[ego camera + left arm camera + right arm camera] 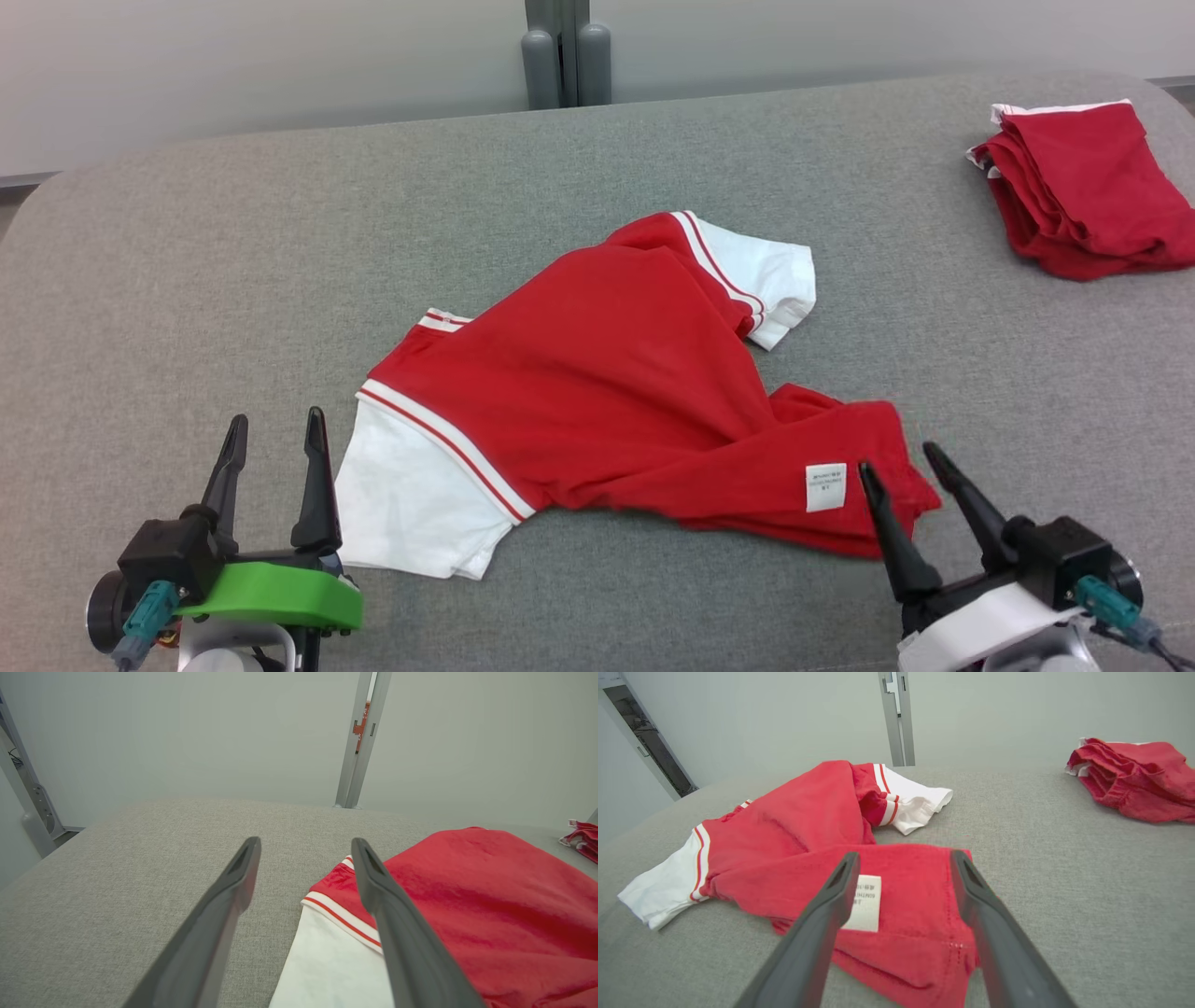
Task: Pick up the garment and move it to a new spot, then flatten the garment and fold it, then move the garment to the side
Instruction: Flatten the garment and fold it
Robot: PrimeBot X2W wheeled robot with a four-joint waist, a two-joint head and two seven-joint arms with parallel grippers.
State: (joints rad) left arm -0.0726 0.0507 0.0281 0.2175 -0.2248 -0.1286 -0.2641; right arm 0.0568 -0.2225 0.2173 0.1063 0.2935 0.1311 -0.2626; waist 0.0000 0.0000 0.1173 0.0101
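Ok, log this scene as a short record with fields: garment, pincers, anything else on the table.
surface: grey fabric-covered table
garment: red T-shirt with white sleeves, rumpled, unfolded, mid-table
label: white care tag on its near right hem
left pincer: open, beside the near white sleeve
right pincer: open, over the hem corner
other: folded red garment, far right

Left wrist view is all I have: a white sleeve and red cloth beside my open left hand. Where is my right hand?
Observer: The right hand is open, over the near right corner of the shirt.
Operator: Any landmark there?
Observer: A white label faces up just beside that hand.
Operator: And the second sleeve?
Observer: The other sleeve lies bunched at the shirt's far edge, toward the right.
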